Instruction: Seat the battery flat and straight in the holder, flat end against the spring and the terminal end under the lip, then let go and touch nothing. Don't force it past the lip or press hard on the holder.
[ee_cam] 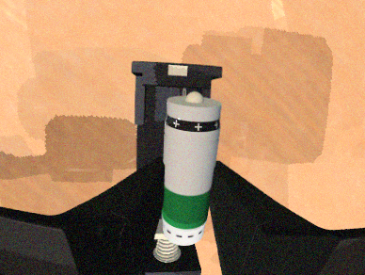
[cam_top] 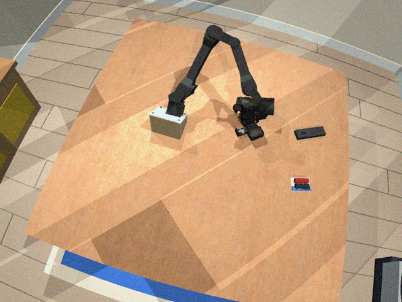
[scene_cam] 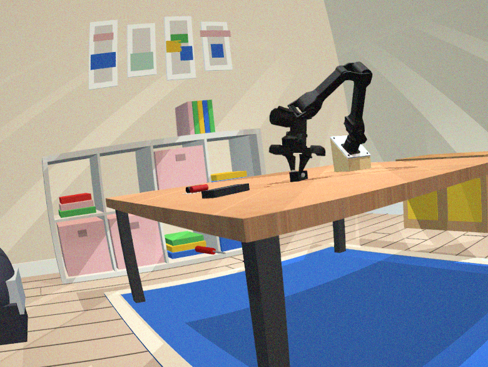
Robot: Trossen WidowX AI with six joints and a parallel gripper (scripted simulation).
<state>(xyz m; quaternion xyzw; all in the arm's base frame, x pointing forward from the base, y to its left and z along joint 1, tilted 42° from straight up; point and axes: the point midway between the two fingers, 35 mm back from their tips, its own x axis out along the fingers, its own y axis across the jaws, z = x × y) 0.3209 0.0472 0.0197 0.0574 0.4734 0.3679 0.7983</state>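
In the wrist view a grey battery (ee_cam: 189, 168) with a green band and a nubbed terminal end lies lengthwise over the black holder (ee_cam: 150, 88). Its flat end touches the spring (ee_cam: 166, 249) at the near end. Its terminal end points at the lip (ee_cam: 178, 70) at the far end and sits short of it. My gripper (ee_cam: 187, 168) (cam_top: 246, 129) (scene_cam: 298, 168) is shut on the battery's sides, low over the holder (scene_cam: 298, 176) on the table. The battery looks slightly tilted to the right of the holder's axis.
A black remote (cam_top: 309, 132) (scene_cam: 225, 190) lies on the table to the right. A red and a black cylinder on a small blue-white card (cam_top: 301, 183) lie further front right. The arm's base box (cam_top: 167, 121) (scene_cam: 349, 158) stands to the left.
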